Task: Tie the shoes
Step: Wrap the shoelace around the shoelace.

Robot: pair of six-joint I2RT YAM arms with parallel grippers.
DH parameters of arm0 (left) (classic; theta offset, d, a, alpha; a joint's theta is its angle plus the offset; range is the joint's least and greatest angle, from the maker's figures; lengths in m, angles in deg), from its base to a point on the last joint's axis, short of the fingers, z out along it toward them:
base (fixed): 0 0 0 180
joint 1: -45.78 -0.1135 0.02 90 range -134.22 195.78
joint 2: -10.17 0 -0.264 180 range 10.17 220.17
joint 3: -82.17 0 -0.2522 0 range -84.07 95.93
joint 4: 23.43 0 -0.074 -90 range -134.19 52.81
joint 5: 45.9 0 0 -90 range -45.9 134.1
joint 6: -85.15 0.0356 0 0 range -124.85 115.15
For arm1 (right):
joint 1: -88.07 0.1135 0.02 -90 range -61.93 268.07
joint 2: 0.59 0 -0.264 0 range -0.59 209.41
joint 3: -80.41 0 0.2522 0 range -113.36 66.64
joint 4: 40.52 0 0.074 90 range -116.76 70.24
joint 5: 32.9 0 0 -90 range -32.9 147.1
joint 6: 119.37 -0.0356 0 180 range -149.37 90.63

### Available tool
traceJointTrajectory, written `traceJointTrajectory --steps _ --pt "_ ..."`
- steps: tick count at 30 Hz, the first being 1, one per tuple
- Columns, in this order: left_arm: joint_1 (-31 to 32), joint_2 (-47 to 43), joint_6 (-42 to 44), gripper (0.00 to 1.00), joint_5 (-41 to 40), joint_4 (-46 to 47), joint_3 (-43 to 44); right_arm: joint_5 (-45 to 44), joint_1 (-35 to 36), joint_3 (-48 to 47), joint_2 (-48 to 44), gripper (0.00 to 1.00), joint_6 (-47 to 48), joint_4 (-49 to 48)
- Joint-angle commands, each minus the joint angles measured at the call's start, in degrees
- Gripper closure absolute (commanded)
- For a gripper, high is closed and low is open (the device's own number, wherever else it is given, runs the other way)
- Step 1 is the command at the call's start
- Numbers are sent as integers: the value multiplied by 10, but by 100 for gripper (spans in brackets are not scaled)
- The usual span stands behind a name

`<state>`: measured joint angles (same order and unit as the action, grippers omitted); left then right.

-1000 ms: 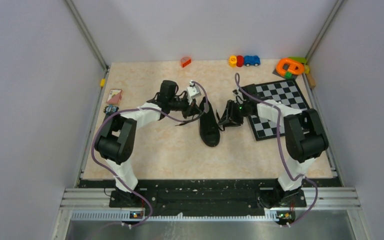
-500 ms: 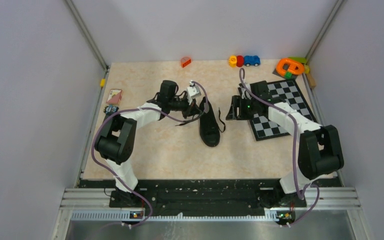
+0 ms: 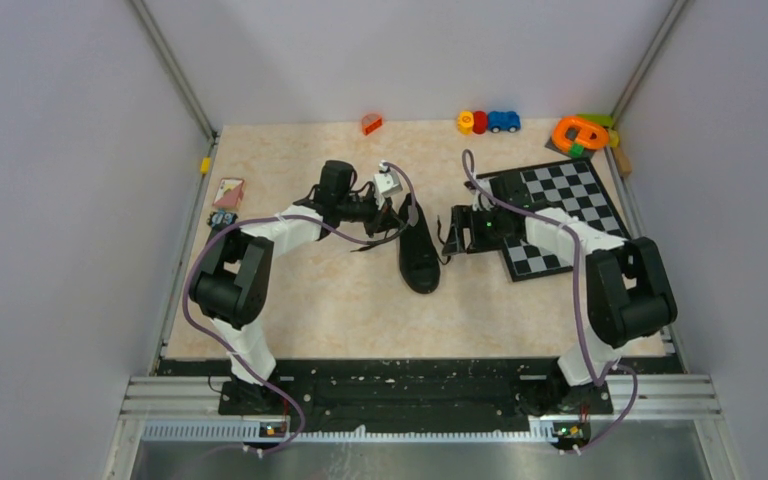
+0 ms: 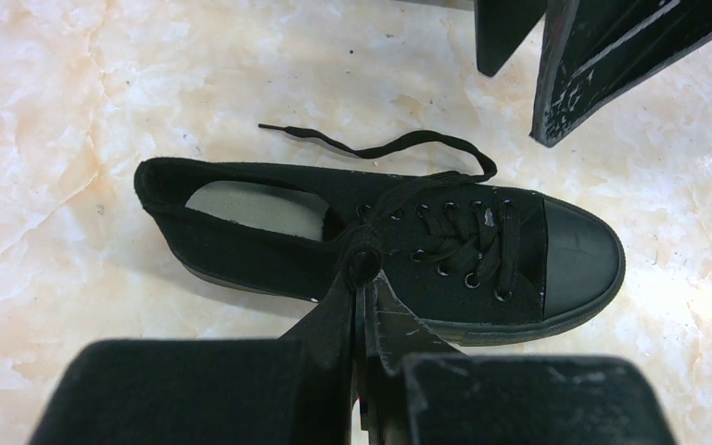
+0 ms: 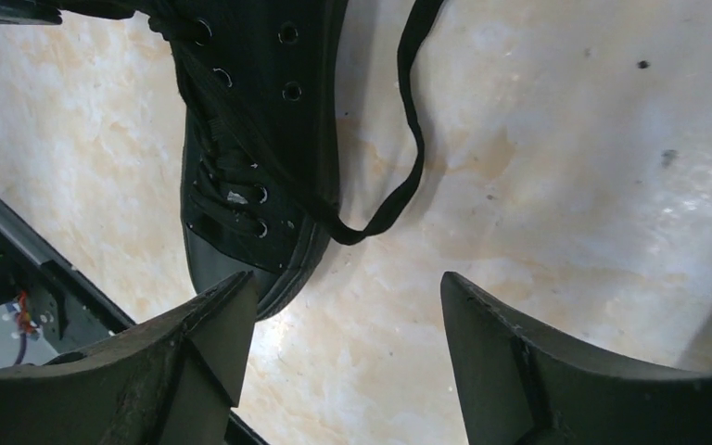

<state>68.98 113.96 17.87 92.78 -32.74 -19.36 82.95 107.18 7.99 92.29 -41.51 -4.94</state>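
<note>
A black low-top shoe lies mid-table, toe toward the arms. My left gripper sits at the shoe's left side near the opening. In the left wrist view its jaws are shut on a black lace at the top of the lacing on the shoe. The other lace trails loose in a loop on the table beside the shoe. My right gripper hovers just right of the shoe. Its jaws are open with only bare table between them, and the left fingertip is over the toe cap.
A chessboard lies under the right arm at the right. Along the back edge stand an orange block, toy cars and an orange ring toy. A small card lies at the left edge.
My right gripper has opened wide. It swung away to the right and came back close to the shoe. The left gripper and the shoe have stayed put.
</note>
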Motion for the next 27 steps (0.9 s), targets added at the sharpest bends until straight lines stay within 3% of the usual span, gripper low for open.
traceJointTrajectory --steps 1,6,10,17,27 --pt "2 0 11 100 19 17 12 58 7 15 24 28 -34 -71" --pt "2 0 12 100 22 13 13 111 -2 46 45 33 -86 -152" --pt "2 0 12 100 20 9 16 107 -2 48 54 33 -83 -158" --pt "2 1 6 100 19 10 18 121 -2 44 76 44 -81 -171" --pt "2 5 4 100 21 8 18 137 -9 52 93 36 -100 -190"
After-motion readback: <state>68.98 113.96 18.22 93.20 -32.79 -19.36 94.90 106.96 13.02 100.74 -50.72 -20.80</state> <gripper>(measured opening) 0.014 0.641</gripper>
